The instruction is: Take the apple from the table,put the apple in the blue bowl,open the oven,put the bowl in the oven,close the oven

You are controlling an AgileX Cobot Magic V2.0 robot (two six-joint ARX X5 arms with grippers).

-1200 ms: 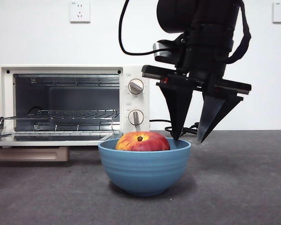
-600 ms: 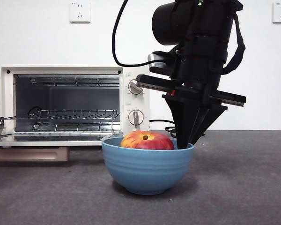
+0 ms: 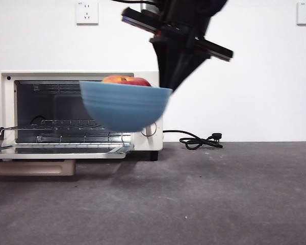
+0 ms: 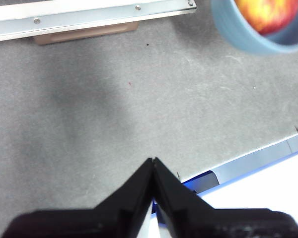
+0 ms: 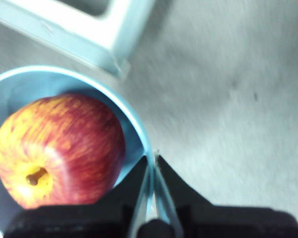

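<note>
Blue bowl (image 3: 123, 107), apple (image 3: 126, 80) inside, has risen off the table (image 3: 219, 194), right gripper (image 5: 153, 163) clamped on its rim, heading toward the open oven (image 3: 76, 112); left gripper (image 4: 153, 166) waits closed.

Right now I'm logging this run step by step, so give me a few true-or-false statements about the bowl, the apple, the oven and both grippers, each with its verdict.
1. The deep matte blue bowl rests on the dark grey table. False: it hangs in the air in front of the oven.
2. The red-and-yellow apple lies inside the bowl. True.
3. The cream-white toaster oven has its door shut. False: the door is folded down and the wire rack shows.
4. The right gripper is clamped on the bowl's rim. True.
5. The left gripper holds the apple. False: its jaws are shut on nothing, over the table.
</note>
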